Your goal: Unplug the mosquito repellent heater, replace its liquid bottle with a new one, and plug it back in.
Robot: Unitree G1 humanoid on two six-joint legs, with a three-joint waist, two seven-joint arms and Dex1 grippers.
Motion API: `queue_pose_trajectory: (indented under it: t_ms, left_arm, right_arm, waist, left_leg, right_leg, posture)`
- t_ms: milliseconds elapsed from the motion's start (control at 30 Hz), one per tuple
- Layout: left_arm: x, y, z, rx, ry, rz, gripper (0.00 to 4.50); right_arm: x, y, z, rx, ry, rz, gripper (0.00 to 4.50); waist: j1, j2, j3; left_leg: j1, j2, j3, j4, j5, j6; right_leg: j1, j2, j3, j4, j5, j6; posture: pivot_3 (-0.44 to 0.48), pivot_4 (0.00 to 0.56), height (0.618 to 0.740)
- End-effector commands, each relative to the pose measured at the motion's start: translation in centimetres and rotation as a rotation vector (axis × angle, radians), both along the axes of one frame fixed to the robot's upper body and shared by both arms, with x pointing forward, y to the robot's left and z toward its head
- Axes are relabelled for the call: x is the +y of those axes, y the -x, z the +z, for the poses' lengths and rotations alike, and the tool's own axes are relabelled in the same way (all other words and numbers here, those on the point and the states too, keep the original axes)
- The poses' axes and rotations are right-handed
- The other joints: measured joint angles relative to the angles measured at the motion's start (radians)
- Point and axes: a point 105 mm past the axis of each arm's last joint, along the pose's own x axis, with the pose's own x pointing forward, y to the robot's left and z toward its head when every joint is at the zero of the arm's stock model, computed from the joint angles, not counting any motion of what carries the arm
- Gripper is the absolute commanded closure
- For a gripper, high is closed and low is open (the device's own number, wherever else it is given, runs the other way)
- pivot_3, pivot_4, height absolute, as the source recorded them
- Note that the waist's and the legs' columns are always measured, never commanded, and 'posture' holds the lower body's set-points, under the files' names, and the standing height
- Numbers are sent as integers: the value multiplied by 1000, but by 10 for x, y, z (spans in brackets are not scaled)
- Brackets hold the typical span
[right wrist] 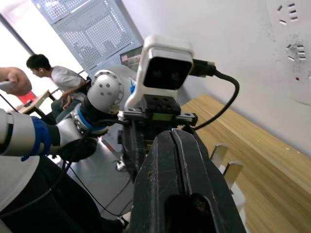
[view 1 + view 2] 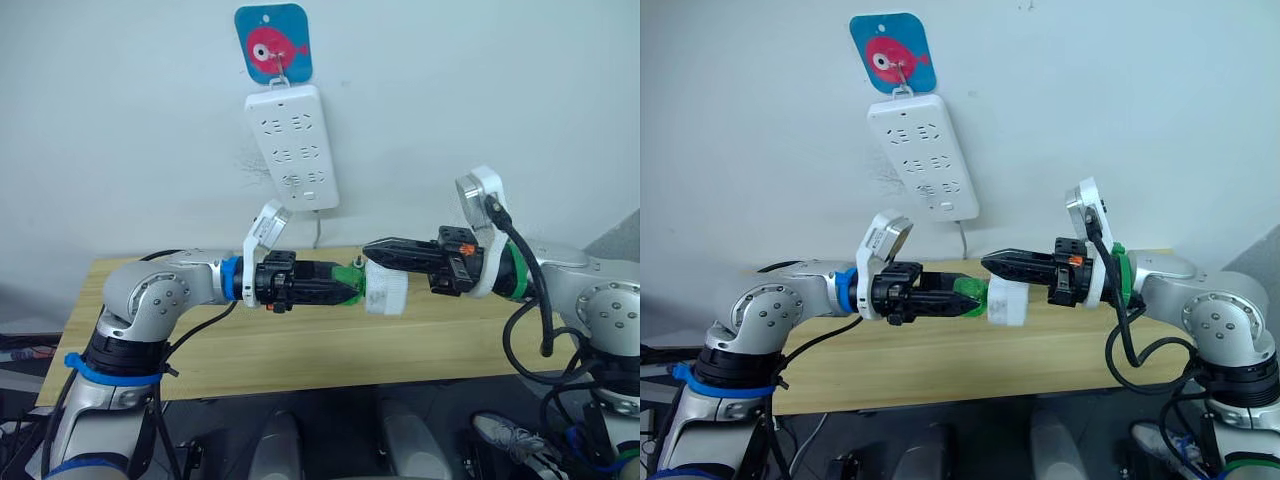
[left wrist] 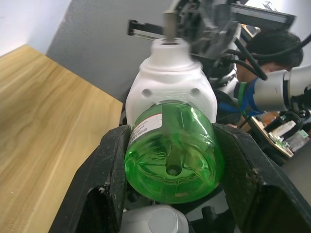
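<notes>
left gripper (image 2: 345, 283) clamps green bottle (image 3: 172, 150); right gripper (image 2: 372, 247), fingers pressed together, beside mosquito repellent heater (image 2: 385, 288) above wooden table (image 2: 300, 345). step: unscrewing bottle. next: twist apart.

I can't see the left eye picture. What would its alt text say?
Two robot arms meet above a wooden table, with a mosquito repellent heater between them: the left gripper clamps its green liquid bottle, the right gripper reaches the white unit from the other side. A white power strip hangs on the wall behind, under a blue hook plate with a red fish.
</notes>
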Motion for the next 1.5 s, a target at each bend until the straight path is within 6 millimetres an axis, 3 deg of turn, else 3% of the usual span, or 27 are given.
queue_pose_trajectory:
  t_ms: [33, 600, 800, 967, 1100, 1267, 1400, 1433, 1500]
  left_arm:
    - [-2, 12, 18, -34, 55, -81, 2201]
    - [-2, 18, 32, 18, 133, -105, 2201]
    - [-1, 20, 26, 26, 107, -98, 2202]
    - [6, 4, 19, -6, 93, 18, 2207]
    - [7, -11, 19, -104, 98, 125, 2207]
    - [0, -16, 16, -319, 74, 170, 2207]
    - [-2, -25, 14, -440, 75, 206, 2207]
    - [-4, -27, 16, -455, 91, 213, 2207]
    - [-7, -30, 22, -473, 126, 228, 2207]
  right_arm:
    - [1, 0, -2, -12, 26, 25, 4500]
    - [2, -8, -26, 71, 88, 60, 4500]
    - [0, -20, -13, 39, 18, -17, 4500]
    - [-28, -36, 14, 13, -86, -163, 4500]
    - [-51, -31, 15, 71, -143, -253, 3626]
    - [-74, -15, -10, 242, -177, -334, 1733]
    - [-86, -13, -30, 347, -175, -399, 259]
    - [-87, -13, -34, 389, -190, -408, 0]
    - [-84, -9, -42, 471, -218, -398, 0]
  waist:
    - [0, 0, 0]
    - [0, 0, 0]
    - [0, 0, 0]
    - [3, 0, 0]
    - [9, 0, 0]
    - [16, 0, 0]
    - [18, 0, 0]
    - [18, 0, 0]
    - [19, 0, 0]
  left_leg:
    - [0, 0, 0, 0, 0, 0]
    - [0, 0, 0, 0, 0, 0]
    - [0, 0, 0, 0, 0, 0]
    - [0, 0, 0, 0, 0, 0]
    - [0, 0, 0, 0, 0, 0]
    - [0, 0, 1, 0, 0, 0]
    - [0, 0, 2, 1, 0, 0]
    - [1, 0, 3, 1, 0, 0]
    - [1, 0, 3, 1, 0, 0]
  right_leg:
    - [0, 0, 0, 0, 0, 0]
    - [0, 0, 0, 0, 0, 0]
    - [0, 0, 0, 0, 0, 0]
    - [0, 0, 0, 0, 0, 0]
    - [0, 0, 0, 0, 0, 0]
    - [0, 0, 1, 0, 0, 0]
    - [0, 0, 3, 0, 0, 0]
    - [0, 0, 3, 1, 0, 0]
    - [0, 1, 3, 1, 0, 0]
  posture:
    - [-150, 201, 725]
    - [-141, 201, 725]
    - [-141, 201, 725]
    - [-140, 200, 725]
    - [-150, 200, 725]
    - [-160, 201, 725]
    - [-168, 199, 725]
    - [-166, 201, 725]
    - [-167, 201, 725]
